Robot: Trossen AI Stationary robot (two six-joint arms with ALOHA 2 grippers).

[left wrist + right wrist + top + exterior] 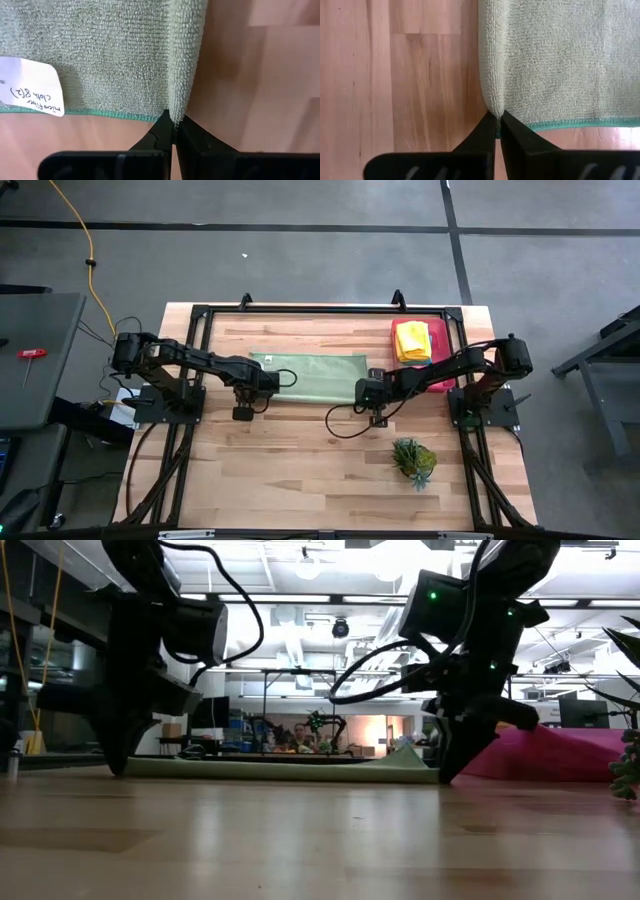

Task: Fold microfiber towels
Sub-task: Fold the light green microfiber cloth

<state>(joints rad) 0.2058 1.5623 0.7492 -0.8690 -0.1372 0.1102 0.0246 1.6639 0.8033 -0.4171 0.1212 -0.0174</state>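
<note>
Toward bench's near right edge: small spiky plant, clear of work. Mid-bench: pale green microfiber towel, flat, already narrowed to a strip; left gripper and right gripper each pinched shut on a near corner, likely for the next fold. Far right corner: pink tray stacking yellow towel.

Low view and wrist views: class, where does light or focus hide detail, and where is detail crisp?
Low view: bright ceiling lights behind leave both grippers as dark silhouettes; near tabletop blurred. Left wrist view: pale green towel weave and label sharp. Right wrist view: evenly lit, weave crisp.
</note>
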